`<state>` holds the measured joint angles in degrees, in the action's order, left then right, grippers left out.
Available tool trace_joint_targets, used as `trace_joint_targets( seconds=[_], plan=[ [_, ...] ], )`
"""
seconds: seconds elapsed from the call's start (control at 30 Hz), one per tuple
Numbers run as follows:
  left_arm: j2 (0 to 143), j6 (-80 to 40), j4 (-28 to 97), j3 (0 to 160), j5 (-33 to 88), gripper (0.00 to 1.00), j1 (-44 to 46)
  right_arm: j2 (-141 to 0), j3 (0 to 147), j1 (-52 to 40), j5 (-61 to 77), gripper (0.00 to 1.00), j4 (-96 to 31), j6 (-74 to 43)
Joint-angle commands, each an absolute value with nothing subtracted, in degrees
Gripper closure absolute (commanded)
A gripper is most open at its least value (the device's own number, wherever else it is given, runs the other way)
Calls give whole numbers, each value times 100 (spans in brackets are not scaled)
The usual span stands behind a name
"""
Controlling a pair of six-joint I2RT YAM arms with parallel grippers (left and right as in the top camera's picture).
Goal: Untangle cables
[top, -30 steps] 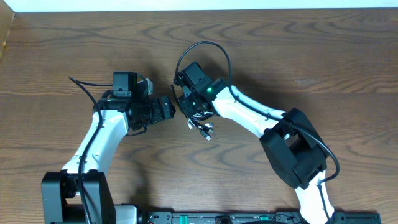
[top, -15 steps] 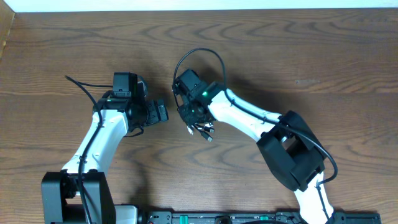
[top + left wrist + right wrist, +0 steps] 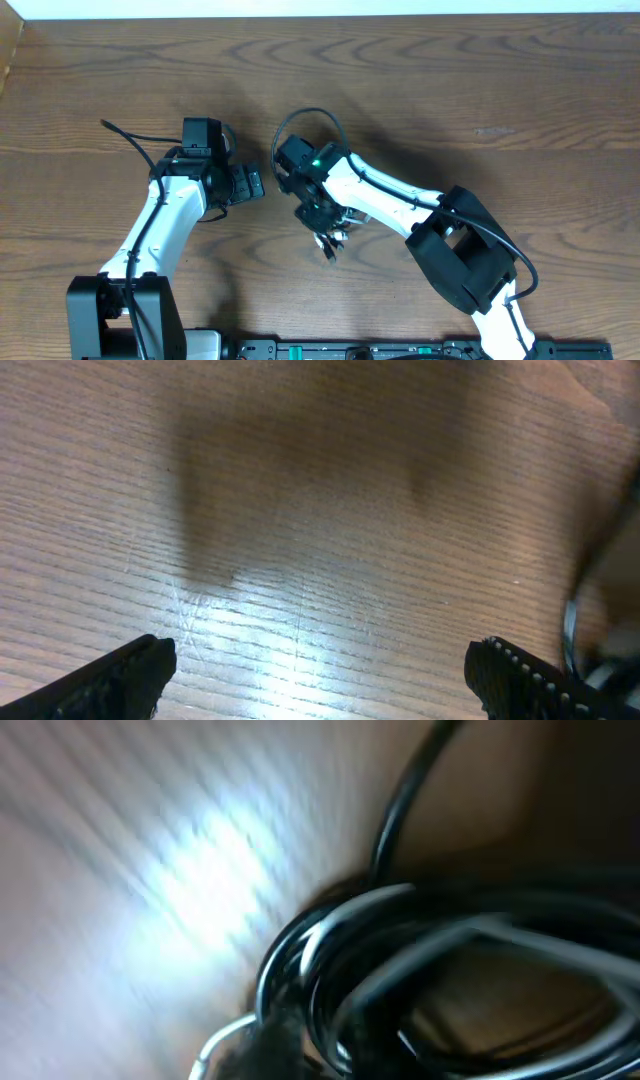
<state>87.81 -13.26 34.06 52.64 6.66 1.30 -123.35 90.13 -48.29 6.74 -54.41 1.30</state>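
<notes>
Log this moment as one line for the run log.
left gripper: open, over table | right gripper: at tangled cables, grip unclear | task: not yet untangled

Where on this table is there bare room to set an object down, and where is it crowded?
Bare: the far strip of table beyond the left arm and right arm; the right side past the right arm; the near middle between the arms. Crowded: the centre, where the left gripper, right gripper and cables cluster.
</notes>
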Motion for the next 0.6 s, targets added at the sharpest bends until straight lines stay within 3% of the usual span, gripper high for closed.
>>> trace_joint_targets(
  seconds=[0.0, 0.17, 0.37, 0.47, 0.57],
  plan=[
    [8792, -1269, 3422, 5310, 528, 2, 130, -12331, 9098, -4766, 548, 75, -5561, 565],
    [8792, -1269, 3422, 5310, 530, 2, 132, -12234, 9638, -4681, 556, 61, -5717, 510],
    [8792, -1271, 3420, 5310, 530, 2, 132, -12213, 10632, -4598, 550, 55, -6541, 134],
    [8792, -1271, 3420, 5310, 530, 2, 132, -12213, 10798, -4438, 541, 38, -6910, -292],
    [8792, -1271, 3420, 5310, 530, 2, 132, -12215, 10748, -4202, 307, 34, -7330, -867]
  ],
)
